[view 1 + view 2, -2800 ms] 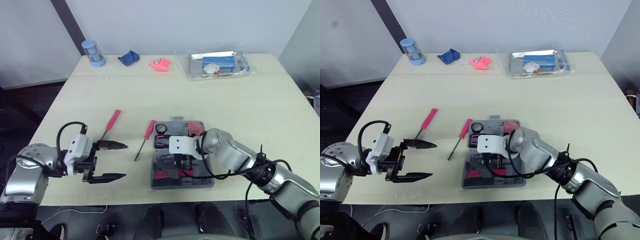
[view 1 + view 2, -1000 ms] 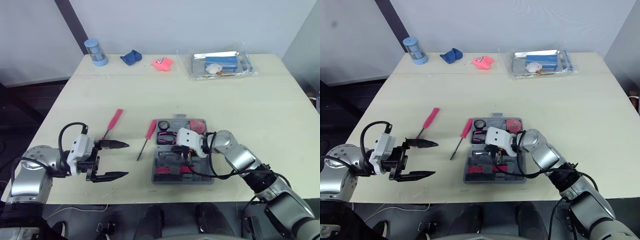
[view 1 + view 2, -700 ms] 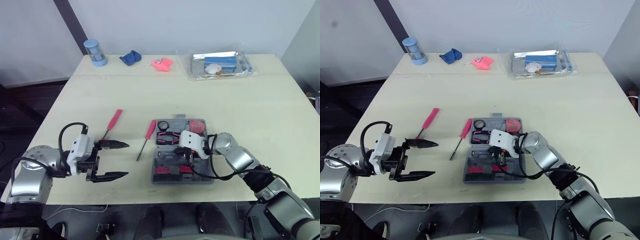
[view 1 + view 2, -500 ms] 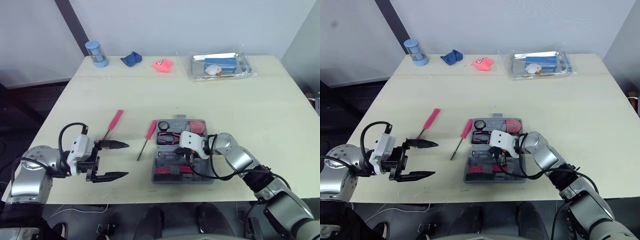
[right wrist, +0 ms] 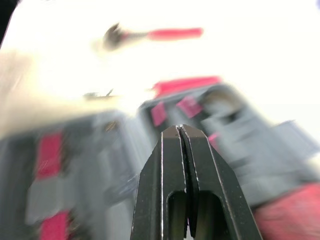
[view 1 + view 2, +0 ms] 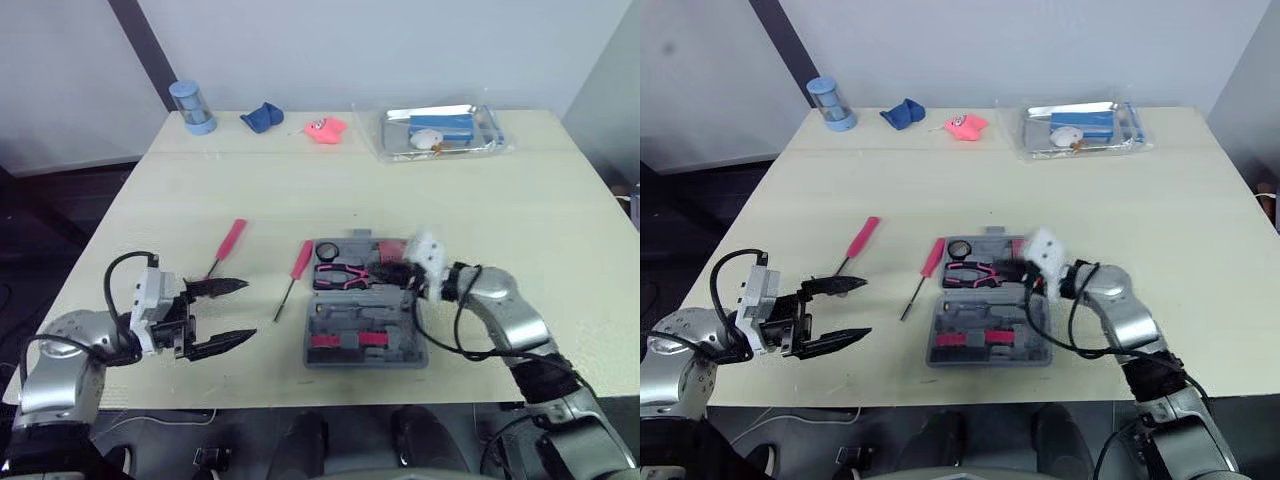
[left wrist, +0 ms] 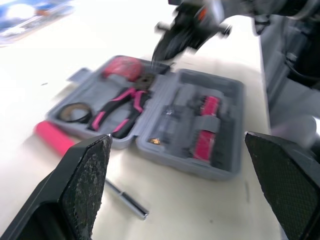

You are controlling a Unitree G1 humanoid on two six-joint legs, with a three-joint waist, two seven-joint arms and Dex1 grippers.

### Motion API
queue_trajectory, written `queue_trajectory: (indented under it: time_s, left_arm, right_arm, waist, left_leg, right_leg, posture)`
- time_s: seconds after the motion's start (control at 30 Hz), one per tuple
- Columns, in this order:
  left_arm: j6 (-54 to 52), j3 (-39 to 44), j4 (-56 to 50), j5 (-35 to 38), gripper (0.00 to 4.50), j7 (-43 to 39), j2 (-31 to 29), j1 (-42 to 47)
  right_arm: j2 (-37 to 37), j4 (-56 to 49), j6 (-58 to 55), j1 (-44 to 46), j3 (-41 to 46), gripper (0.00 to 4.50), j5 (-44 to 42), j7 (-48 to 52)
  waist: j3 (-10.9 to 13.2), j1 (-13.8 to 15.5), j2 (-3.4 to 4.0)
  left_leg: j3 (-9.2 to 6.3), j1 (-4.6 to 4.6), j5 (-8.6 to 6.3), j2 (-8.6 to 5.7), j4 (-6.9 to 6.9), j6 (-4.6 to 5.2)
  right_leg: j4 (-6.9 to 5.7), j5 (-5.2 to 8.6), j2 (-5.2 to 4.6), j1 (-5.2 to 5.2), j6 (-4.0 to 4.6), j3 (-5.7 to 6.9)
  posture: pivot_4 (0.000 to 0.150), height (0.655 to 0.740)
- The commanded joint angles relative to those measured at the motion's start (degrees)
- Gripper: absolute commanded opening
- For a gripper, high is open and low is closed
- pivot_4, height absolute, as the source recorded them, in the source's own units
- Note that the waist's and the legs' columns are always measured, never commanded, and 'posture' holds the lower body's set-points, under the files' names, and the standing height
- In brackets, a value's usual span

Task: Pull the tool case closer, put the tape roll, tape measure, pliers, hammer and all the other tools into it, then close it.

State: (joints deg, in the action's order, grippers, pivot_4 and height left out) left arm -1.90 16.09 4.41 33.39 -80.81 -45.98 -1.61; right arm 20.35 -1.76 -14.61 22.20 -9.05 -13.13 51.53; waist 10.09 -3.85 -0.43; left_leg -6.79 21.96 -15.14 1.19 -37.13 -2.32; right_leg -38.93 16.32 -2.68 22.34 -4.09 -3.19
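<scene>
The grey tool case (image 6: 366, 322) lies open near the table's front edge. Its far half holds a tape roll (image 6: 327, 251), pink-handled pliers (image 6: 345, 276) and a red tool (image 6: 392, 250); the near half holds pink-marked pieces (image 6: 340, 341). A pink-handled hammer and a pink screwdriver (image 6: 226, 246) (image 6: 296, 270) lie on the table left of the case. My right gripper (image 5: 180, 128) is shut on nothing and hovers at the case's far right part (image 6: 388, 272), pointing left. My left gripper (image 6: 246, 310) is open, low over the table left of the case, near the hammer's head.
Along the far edge stand a blue cylinder (image 6: 190, 105), a blue cloth (image 6: 262, 117), a pink toy (image 6: 322, 128) and a clear tray (image 6: 440, 130) with a blue item. The table's front edge runs just below the case.
My right gripper has come off the case's middle, swung to its far right part and turned to point left. My left gripper shifted slightly and tilted.
</scene>
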Motion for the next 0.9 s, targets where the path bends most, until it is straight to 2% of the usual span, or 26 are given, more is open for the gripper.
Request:
queue_trajectory:
  time_s: [0.03,0.17,0.4,0.43,0.5,0.57,0.6,0.7,0.73,0.9]
  left_arm:
    - [-1.26,3.83,-0.82,1.81,4.5,3.07,0.95,-1.66]
    - [-1.49,8.48,1.87,1.69,4.5,10.01,4.54,-4.79]
    - [0.59,13.35,5.44,0.27,4.5,16.26,8.45,-9.97]
    - [1.27,13.84,6.27,-0.25,4.5,16.78,8.78,-10.86]
    - [2.33,14.98,7.85,-0.59,4.5,17.73,9.54,-12.59]
    - [3.27,15.82,9.24,-1.01,4.5,18.3,9.92,-13.84]
    - [3.7,16.17,10.03,-1.15,4.5,18.42,9.95,-14.28]
    - [5.64,16.82,13.36,-1.74,4.5,18.05,9.76,-14.61]
    - [5.99,16.95,13.94,-1.73,4.5,18.0,9.81,-14.58]
    - [6.85,16.71,14.53,-1.49,4.5,17.96,10.07,-14.56]
  right_arm:
    - [1.88,-5.12,-1.93,-2.79,7.01,0.03,-5.13,-1.93]
    - [6.81,-5.06,1.22,-12.91,19.68,0.03,-8.53,-3.12]
    - [9.78,-3.92,7.04,-29.65,32.12,0.03,-12.24,-1.12]
    - [10.09,-2.95,8.6,-32.17,33.48,0.55,-12.15,-0.41]
    - [10.07,-1.57,10.12,-36.57,36.66,1.3,-13.84,1.02]
    - [10.07,0.54,12.11,-39.3,39.36,2.4,-14.74,1.6]
    - [10.07,1.76,12.99,-40.39,40.59,2.77,-15.15,1.96]
    - [10.2,5.17,15.39,-43.01,43.22,4.28,-15.9,2.86]
    - [10.18,6.16,15.95,-44.07,43.93,4.46,-16.21,3.47]
    - [10.26,8.41,17.63,-45.23,44.77,4.46,-16.72,3.98]
  waist:
    - [0.0,0.09,0.0]
    - [0.0,0.95,0.0]
    - [0.0,1.31,0.0]
    - [-0.01,1.3,0.0]
    - [-0.01,1.36,0.0]
    - [-0.02,1.26,-0.02]
    - [-0.03,1.35,-0.02]
    - [-0.04,1.34,-0.04]
    - [-0.04,1.37,-0.04]
    - [-0.05,1.31,-0.04]
  left_leg:
    - [0.01,0.01,0.0,0.0,0.0,0.0]
    - [0.02,0.02,0.0,-0.01,0.02,0.0]
    - [0.12,-0.18,-0.01,-0.01,0.05,0.01]
    - [0.15,-0.18,-0.01,-0.01,0.05,0.01]
    - [0.23,-0.21,-0.01,-0.01,0.05,0.01]
    - [0.26,-0.21,-0.01,-0.02,0.05,0.01]
    - [0.28,-0.22,-0.01,-0.02,0.05,0.01]
    - [0.29,-0.24,-0.01,-0.02,0.05,0.01]
    - [0.29,-0.25,-0.01,-0.02,0.05,0.01]
    - [0.32,-0.26,-0.01,-0.02,0.05,0.01]
  right_leg:
    - [0.02,0.0,0.0,0.0,0.0,0.0]
    - [0.08,0.0,-0.03,-0.01,0.0,0.0]
    - [0.04,0.01,-0.05,-0.14,0.0,-0.07]
    - [0.05,0.01,-0.04,-0.15,0.0,-0.1]
    - [0.06,0.01,-0.05,-0.17,-0.01,-0.17]
    - [0.09,0.02,-0.06,-0.17,-0.02,-0.2]
    - [0.09,0.02,-0.05,-0.17,-0.02,-0.23]
    - [0.09,0.02,-0.05,-0.19,-0.02,-0.23]
    - [0.09,0.03,-0.05,-0.19,-0.02,-0.23]
    - [0.1,0.03,-0.05,-0.21,-0.02,-0.27]
  posture:
    - [0.15,0.74]
    - [0.15,0.74]
    - [0.15,0.74]
    - [0.15,0.74]
    - [0.15,0.74]
    - [0.15,0.74]
    - [0.15,0.74]
    - [0.15,0.74]
    - [0.15,0.74]
    - [0.15,0.74]
